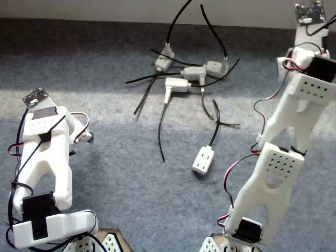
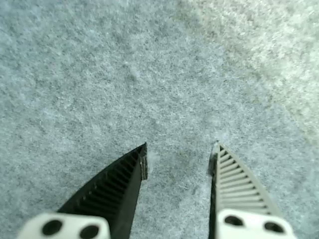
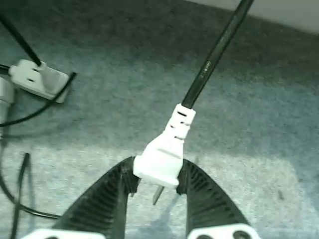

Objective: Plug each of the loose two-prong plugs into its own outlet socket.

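My right gripper [image 3: 158,172] is shut on a white two-prong plug [image 3: 162,157], held above the grey carpet. A metal prong pokes down between the fingers, and the plug's black cord [image 3: 214,55] runs up and away. A white socket block [image 3: 36,78] with a cord in it lies farther off in the right wrist view. My left gripper [image 2: 179,154] stands open over bare carpet, nothing between its fingers. In the high view a loose white outlet socket [image 1: 203,159] lies mid-table on its black cord. A tangle of white plugs and sockets [image 1: 186,73] sits behind it.
The left arm [image 1: 44,157] stands at the table's near left. The right arm [image 1: 294,105] stretches along the right side toward the back. Loose black cords [image 1: 163,126] trail over the carpet between the tangle and the single socket.
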Tool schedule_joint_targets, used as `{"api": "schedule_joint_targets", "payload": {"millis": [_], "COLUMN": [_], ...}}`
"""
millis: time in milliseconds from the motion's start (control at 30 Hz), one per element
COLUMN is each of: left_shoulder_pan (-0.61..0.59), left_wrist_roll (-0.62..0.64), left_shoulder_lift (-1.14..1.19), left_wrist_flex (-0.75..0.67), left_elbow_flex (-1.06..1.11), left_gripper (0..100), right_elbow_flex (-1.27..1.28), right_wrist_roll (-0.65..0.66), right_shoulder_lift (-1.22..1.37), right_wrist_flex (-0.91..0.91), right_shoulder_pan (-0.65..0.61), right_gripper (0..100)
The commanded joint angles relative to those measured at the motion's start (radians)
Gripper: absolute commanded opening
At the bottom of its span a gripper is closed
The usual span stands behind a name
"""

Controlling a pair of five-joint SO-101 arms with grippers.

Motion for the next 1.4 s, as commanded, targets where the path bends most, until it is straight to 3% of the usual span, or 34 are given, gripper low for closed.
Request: {"api": "schedule_joint_targets", "payload": {"millis": [0,200,433,667,800,1000,1167,1367], "left_shoulder_pan": [0.019,0.019,-0.013,-0.157,-0.286,-0.297,-0.269,-0.22], "left_wrist_roll": [0.005,0.005,0.006,0.012,0.012,0.012,0.092,0.11], "left_shoulder_lift": [-0.031,-0.031,-0.035,-0.03,-0.028,-0.028,-0.028,-0.031], "left_wrist_flex": [-0.009,-0.009,-0.009,-0.034,-0.032,-0.032,-0.032,-0.031], "left_elbow_flex": [-0.01,-0.01,-0.012,-0.01,-0.004,-0.008,-0.008,-0.01], "left_gripper": [21,21,21,21,21,21,21,21], "right_elbow_flex": [0.189,0.515,0.702,0.881,1.049,1.211,1.049,0.951], "right_wrist_roll": [-0.13,-0.327,-0.62,-0.677,-0.677,-0.698,-0.628,-0.62], "right_shoulder_lift": [-0.177,-0.332,-0.447,-0.458,-0.458,-0.469,-0.535,-0.713], "right_wrist_flex": [0.041,0.041,0.039,0.022,-0.028,-0.084,0.03,0.039], "right_shoulder_pan": [-0.159,-0.406,-0.664,-1.024,-1.136,-1.102,-0.963,-0.745], "right_gripper": [4.4,4.3,4.4,4.4,4.9,19.9,20.7,20.7]}}
